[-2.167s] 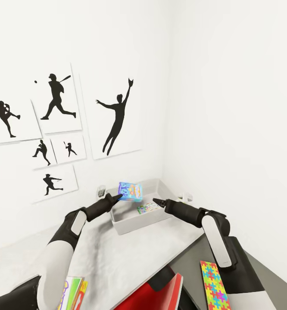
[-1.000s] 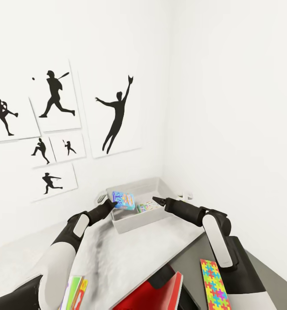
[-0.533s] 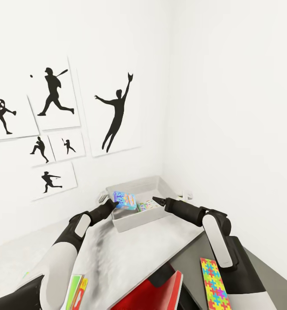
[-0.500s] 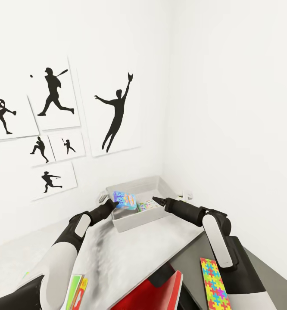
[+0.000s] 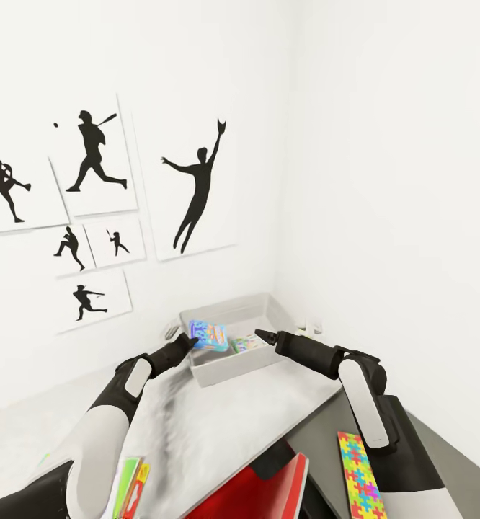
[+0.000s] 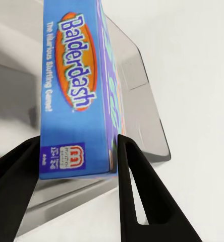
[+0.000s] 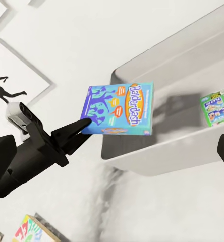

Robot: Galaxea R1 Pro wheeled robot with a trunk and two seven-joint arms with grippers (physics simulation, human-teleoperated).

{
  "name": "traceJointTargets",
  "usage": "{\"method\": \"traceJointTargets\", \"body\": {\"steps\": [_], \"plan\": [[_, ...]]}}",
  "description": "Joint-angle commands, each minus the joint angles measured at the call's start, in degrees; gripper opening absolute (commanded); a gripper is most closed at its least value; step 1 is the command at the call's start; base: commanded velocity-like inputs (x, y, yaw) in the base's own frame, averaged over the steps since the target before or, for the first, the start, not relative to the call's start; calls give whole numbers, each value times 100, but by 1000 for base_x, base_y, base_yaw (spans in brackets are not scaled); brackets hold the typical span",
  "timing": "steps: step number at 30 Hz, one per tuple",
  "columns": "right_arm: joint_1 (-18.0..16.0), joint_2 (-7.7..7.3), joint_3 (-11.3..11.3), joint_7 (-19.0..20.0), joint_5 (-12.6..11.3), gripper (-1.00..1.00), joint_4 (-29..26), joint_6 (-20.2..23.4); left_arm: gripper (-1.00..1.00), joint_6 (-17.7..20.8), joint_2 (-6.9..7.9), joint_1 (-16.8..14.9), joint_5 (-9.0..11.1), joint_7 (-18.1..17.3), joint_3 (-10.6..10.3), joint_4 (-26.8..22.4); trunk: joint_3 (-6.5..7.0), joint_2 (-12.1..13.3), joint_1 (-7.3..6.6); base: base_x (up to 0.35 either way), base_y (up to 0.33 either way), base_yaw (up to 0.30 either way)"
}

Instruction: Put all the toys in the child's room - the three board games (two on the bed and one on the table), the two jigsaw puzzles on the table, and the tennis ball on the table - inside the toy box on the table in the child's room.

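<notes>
Balderdash board game [image 5: 207,335], pinched flat by its short edge in the left gripper [image 5: 190,340], hangs over the toy box's [image 5: 234,364] near-left rim, ready to drop beside the game [image 5: 246,344] inside, while the right gripper [image 5: 262,335], state unclear, waits above the box's right side.
</notes>
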Motion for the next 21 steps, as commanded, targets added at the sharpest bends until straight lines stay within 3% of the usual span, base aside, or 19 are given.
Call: {"method": "traceJointTargets", "body": {"steps": [1, 21], "plan": [[-5, 2, -8, 45, 44, 100, -3, 24, -100, 47, -6, -7, 25, -11, 42, -2, -16, -10, 2, 0, 0, 92], [-2, 2, -8, 45, 44, 100, -3, 26, -100, 32, -11, -7, 17, -11, 102, -2, -111, -10, 2, 0, 0, 84]]}}
